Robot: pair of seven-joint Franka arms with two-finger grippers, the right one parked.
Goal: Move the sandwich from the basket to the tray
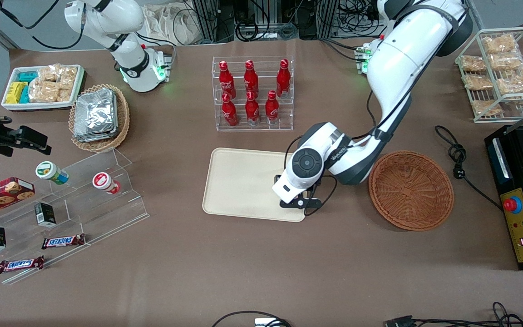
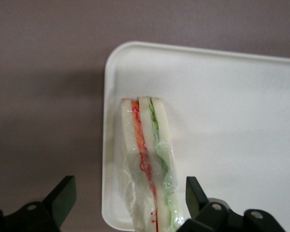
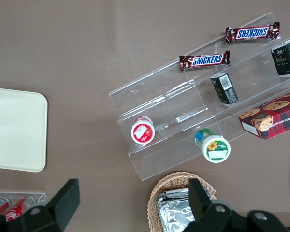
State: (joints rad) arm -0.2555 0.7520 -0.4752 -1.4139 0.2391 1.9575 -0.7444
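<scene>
Left arm bent low over the tray point(image 1: 239, 181). Gripper point(image 2: 130, 200) spread wide, fingers clear of the sandwich point(image 2: 147, 159) lying on the tray; basket point(image 1: 410, 190) beside.

The sandwich point(image 2: 147, 159) is a wrapped wedge of white bread with orange, red and green layers, lying inside the tray point(image 2: 241, 121) close to one rounded corner and its rim. The gripper point(image 2: 128, 198) hovers above it, fingers spread wide, clear of it. The cream tray point(image 1: 239, 181) lies flat mid-table. The reddish-brown wicker basket point(image 1: 410, 190) sits just beside it, toward the working arm's end.
</scene>
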